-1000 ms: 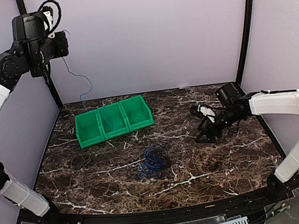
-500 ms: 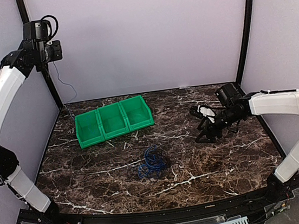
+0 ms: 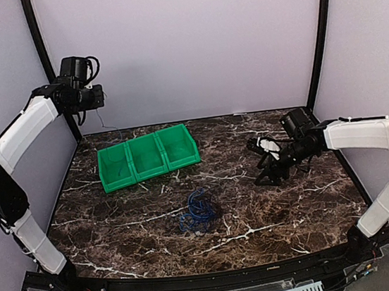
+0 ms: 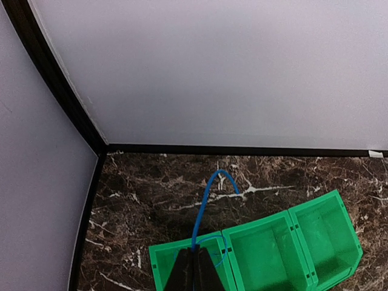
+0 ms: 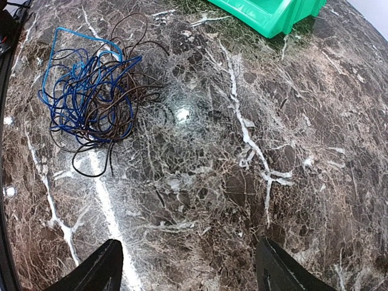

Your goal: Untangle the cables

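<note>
**Marble table [image 3: 121, 240], rear-left corner: blue strand held above bin, tangle lying apart**

Overhead view: the green bin [image 3: 147, 156] stands at the back left. The left gripper [image 3: 96, 96] is raised above and behind the bin's left end, and a faint thin line hangs from it toward the table. The tangle [image 3: 199, 210] lies in front of the bin, off its right end and apart from it. The right gripper [image 3: 267, 167] sits low, further right of the bin and apart from the tangle.

Left wrist view: the jaws are fully closed, pinching a blue cable [image 4: 218, 172]. It arcs up and comes down with its free end in mid-air close to the jaws. A small loop hangs over the bin's left compartment.

Right wrist view: the fingers [image 5: 97, 270] are spread wide with nothing between them. The tangle [image 5: 91, 100] shows blue and dark cords interlaced, clear of the bin.

Judgement: lower the strand slowly, so that loop and tail both settle inside the left compartment before release. The tail may drape outside. Whether the strand joins the tangle cannot be told.
</note>
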Robot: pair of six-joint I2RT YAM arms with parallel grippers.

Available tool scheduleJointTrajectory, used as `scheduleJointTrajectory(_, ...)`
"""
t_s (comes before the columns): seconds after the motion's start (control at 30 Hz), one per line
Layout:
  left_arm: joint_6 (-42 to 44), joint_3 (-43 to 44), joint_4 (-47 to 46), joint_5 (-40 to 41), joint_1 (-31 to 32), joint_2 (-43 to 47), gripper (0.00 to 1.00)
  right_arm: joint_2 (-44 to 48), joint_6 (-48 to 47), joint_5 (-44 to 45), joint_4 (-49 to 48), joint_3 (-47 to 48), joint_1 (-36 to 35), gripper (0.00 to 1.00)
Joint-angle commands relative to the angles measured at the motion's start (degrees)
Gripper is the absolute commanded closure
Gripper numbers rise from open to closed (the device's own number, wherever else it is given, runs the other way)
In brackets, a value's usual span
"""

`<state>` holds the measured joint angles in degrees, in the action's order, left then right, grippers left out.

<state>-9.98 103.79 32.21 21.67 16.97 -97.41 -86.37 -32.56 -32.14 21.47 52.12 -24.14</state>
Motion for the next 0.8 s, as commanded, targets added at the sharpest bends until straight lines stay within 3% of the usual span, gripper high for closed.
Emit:
scheduleJointTrajectory(0.0,-4.7,-9.6,-4.0,-5.2,-0.4,5.9,1.00,-0.8,-1.0,-0.4,0.1,0.9,0.2,0.23)
scheduleJointTrajectory(0.33,-6.5,-27.3,-8.5,-4.1,-0.4,10.3,1.00,-1.3,-1.6,-0.8,0.8,1.0,0.2,0.23)
scheduleJointTrajectory(0.77,-6.9,-31.6,-10.6,-4.4,-0.4,4.0,1.00,-1.9,-2.5,-0.4,1.5,1.1,0.2,0.24)
